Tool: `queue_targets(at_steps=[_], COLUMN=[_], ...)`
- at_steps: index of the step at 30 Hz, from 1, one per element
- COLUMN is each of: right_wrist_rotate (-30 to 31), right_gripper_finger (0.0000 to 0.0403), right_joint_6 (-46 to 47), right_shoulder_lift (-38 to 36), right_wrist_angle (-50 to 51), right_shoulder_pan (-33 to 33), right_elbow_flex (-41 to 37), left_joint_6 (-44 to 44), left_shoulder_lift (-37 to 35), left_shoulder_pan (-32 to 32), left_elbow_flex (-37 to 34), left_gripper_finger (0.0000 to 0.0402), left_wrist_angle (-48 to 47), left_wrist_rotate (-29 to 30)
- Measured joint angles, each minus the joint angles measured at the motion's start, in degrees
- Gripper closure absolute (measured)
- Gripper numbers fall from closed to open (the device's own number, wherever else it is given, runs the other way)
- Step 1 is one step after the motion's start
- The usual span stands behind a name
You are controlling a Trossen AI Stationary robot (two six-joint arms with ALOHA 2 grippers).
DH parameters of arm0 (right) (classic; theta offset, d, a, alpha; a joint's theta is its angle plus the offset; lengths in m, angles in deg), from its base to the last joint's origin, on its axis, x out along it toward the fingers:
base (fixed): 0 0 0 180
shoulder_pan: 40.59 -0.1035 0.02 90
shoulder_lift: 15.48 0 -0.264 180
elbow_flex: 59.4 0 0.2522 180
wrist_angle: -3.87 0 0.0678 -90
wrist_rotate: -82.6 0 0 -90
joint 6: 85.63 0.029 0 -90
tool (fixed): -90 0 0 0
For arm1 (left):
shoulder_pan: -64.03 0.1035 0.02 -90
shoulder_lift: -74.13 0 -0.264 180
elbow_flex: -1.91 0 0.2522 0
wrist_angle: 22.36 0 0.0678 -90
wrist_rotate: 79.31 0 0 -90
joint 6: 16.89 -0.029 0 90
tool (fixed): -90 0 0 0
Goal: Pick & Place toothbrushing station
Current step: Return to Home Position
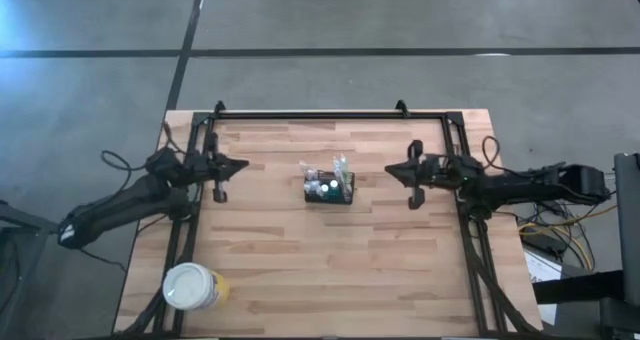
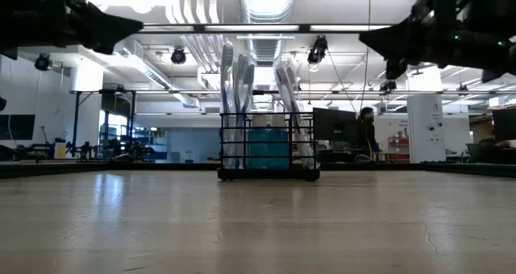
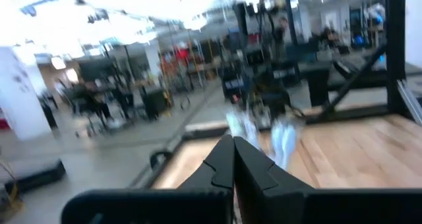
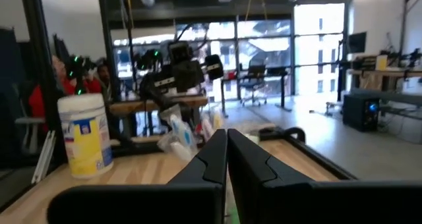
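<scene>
**A:** What does the step in hand ask for?

**B:** By my reading, it is the retreat to rest. The two dark arms sit at opposite sides, raised off the wood. The left gripper [image 1: 240, 164] and right gripper [image 1: 394, 170] both point inward, each with its fingers pressed together and nothing held. Between them, well apart from both, stands the toothbrushing station [image 1: 329, 188], a black wire basket near the middle. Toothbrushes [image 2: 234, 97] stand upright in it, along with a teal-blue item I cannot identify. The arms would do well to draw straight back and outward with their fingers closed. They should not sweep across the tall handles, which a brush from an arm could tip.

**A:** And the surroundings?

**B:** A large open workshop with bright ceiling lights, ducts, desks and monitors. A person [image 2: 367, 129] stands far behind. The floor [image 1: 400, 20] is grey with dark lines. The table [image 1: 330, 270] is pale wood planks edged by a black frame [image 1: 330, 115]. A round, white-lidded yellowish tub [image 1: 193, 287] stands near one corner on the left arm's side, far from the basket.
</scene>
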Motion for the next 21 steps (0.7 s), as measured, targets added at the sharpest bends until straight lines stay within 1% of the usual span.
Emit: queue_targets(at_steps=[4,5,7,11,15,21], right_wrist_rotate=[0.07,0.01,-0.76,-2.60,-6.37,-6.82], right_gripper_finger=[0.0394,0.0394,0.0394,0.0394,0.0394,0.0394], right_joint_6=[1.33,1.71,1.80,2.14,3.26,3.32], right_shoulder_lift=[-6.65,-8.02,-11.59,-18.48,-26.28,-37.82], right_wrist_angle=[0.30,1.92,7.18,14.46,21.12,35.31], right_shoulder_pan=[1.68,2.20,3.38,6.13,9.23,13.40], right_elbow_flex=[-4.34,-4.71,-4.68,-4.69,-4.67,-4.67], left_joint_6=[0.00,0.02,0.06,0.72,1.23,2.65], left_shoulder_lift=[-0.82,-0.93,-1.32,-2.62,-4.86,-7.83], left_shoulder_pan=[0.45,0.48,0.77,1.86,3.37,4.43], left_elbow_flex=[-1.13,-1.64,-2.51,-3.83,-3.89,-6.98], left_gripper_finger=[0.0401,0.0401,0.0401,0.0401,0.0401,0.0401], left_wrist_angle=[0.08,-0.04,0.59,0.55,0.57,0.61], left_wrist_rotate=[-0.02,-0.02,0.01,0.02,-0.23,-2.12])
